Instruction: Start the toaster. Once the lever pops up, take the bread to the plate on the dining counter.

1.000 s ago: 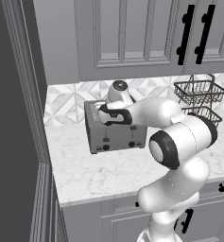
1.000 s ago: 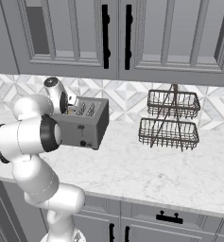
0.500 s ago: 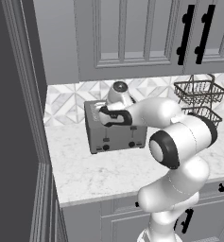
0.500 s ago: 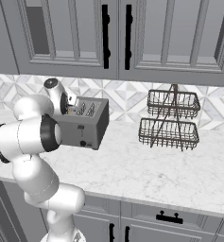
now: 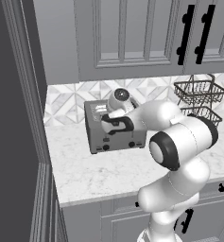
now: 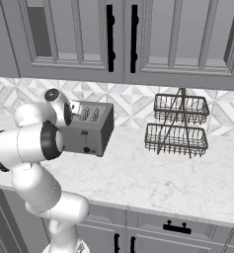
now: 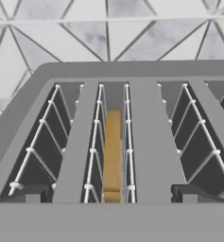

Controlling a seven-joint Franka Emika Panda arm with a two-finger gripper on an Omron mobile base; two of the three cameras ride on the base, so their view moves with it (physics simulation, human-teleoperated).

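A: Sitting upright in the second slot from the left, seen from the hand view, the bread is down between the wire guides of the toaster, its golden edge showing.

B: Toaster location?

A: On the wall bench, back close to the patterned backsplash, levers and knobs facing the room (front panel faces the base, hence the approach from that side).

B: Gripper?

A: Poised at the toaster's front top edge, tilted forward toward the backsplash. Jaws stand fully apart, one dark tip to each side of the bread's slot, holding nothing. Judgement: that straddle suits a later pinch on the slice's flat faces.

B: Stage?

A: Cannot tell from these views whether the lever is down. Judgement: either toasting is under way and the hand waits for the pop-up, or the lever is not yet pressed.

B: Other items?

A: Two-tier wire basket well apart to the right.
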